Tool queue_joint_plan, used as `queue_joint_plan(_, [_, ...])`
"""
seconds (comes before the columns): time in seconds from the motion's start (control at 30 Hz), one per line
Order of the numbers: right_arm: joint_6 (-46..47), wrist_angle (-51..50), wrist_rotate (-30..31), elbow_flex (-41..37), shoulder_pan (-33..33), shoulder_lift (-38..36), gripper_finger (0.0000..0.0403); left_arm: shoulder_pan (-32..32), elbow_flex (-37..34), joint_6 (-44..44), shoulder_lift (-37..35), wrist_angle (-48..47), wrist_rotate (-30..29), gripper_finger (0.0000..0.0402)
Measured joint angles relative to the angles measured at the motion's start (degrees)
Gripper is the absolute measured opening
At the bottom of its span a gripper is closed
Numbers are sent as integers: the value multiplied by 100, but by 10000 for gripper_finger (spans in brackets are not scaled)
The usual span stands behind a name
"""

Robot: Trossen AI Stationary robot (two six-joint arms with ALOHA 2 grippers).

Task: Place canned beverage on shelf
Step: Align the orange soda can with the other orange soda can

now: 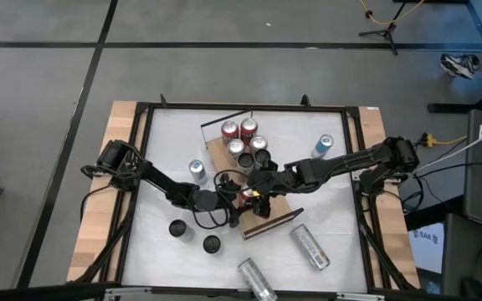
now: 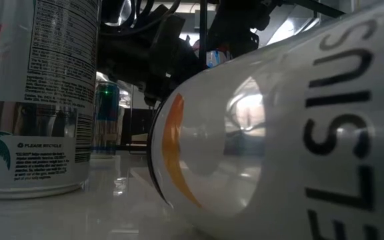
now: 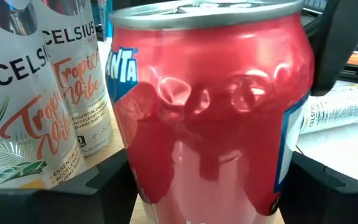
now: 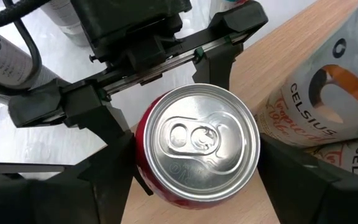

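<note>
Right wrist view gives me my clearest read: the red can (image 4: 197, 146) stands upright on the shelf (image 4: 291, 74), its silver lid facing the camera, with my right hand (image 4: 194, 180) straddling it from above, a finger close on either side. I judge that hand is part open around the can, not clamped on it. Across from it the left hand (image 4: 160, 93) comes in low, its fingers spread to either side of the same can; I cannot tell whether they press it. My guess is that two hands share one can because this is a handover.

Left wrist view fills with the can's red side (image 3: 210, 118) and shows what the right wrist misses: tall white cans (image 3: 36, 93) stand just beside it on the board.

High view alone shows the layout: both hands meet over the shelf (image 1: 279, 219) mid-worktop (image 1: 333, 201), a cluster of standing cans (image 1: 243, 138) sits at the shelf's far end, and loose cans (image 1: 310, 247) lie off it. Low view is blocked by near cans.
</note>
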Motion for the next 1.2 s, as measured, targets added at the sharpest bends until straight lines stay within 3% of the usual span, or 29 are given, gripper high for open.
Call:
queue_joint_plan(0.33, [-17,6,-7,0,-2,0,305,0,-1,19,0,-4,3,285])
queue_joint_plan(0.7, [-84,18,-57,-4,-2,7,396,4,-2,631,0,-2,411,285])
queue_joint_plan(0.93, [-979,160,-577,6,-4,-49,391,2,-7,835,0,121,765,285])
queue_joint_plan(1.2, [-1247,-803,-658,704,-4,-92,392,-13,-15,835,-218,178,951,285])
